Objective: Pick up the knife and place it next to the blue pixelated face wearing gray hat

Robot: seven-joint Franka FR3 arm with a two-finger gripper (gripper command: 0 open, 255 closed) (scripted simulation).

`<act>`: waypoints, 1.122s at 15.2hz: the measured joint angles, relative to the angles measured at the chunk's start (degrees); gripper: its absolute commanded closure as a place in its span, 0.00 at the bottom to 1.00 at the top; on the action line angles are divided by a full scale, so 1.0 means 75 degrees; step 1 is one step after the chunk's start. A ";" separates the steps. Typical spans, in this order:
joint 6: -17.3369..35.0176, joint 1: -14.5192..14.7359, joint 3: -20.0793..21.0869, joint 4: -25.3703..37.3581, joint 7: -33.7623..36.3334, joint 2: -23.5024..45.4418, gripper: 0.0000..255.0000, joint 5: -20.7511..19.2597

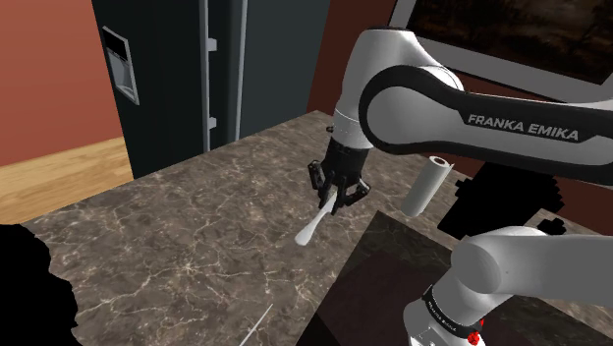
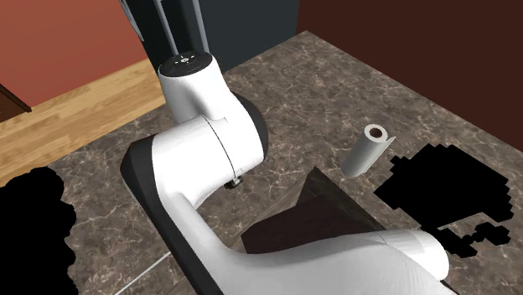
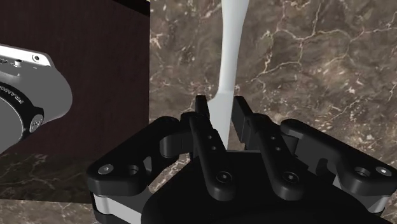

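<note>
A jagged black patch (image 1: 29, 290) covers the near-left corner of the marble countertop (image 1: 177, 236), with a dark refrigerator (image 1: 177, 79) standing behind the far edge. Towards the middle of the countertop the white Franka arm's black gripper (image 1: 336, 201) points down. Its fingers (image 3: 202, 127) are clamped on the handle end of a white knife (image 1: 312, 226), which slants down towards the shoulder view's left. Whether the blade's tip touches the stone cannot be told. Just beside the gripper lies the dark brown stand (image 1: 393, 265). Further right, a white paper roll (image 1: 427, 185) stands upright on the countertop. A blocky black pixelated shape (image 1: 496, 201) sits close beside the roll, towards the right edge and well apart from the knife.
</note>
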 measured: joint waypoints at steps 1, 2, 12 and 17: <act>-0.0104 -0.0019 -0.0053 0.0105 0.0005 0.0007 1.00 -0.0047; -0.0185 -0.0036 -0.0082 0.0204 0.0020 0.0023 1.00 -0.0081; -0.1139 -0.0129 -0.0503 0.1178 0.0124 0.0081 1.00 -0.0418; -0.1579 -0.0196 -0.0660 0.1708 0.0181 0.0186 1.00 -0.0568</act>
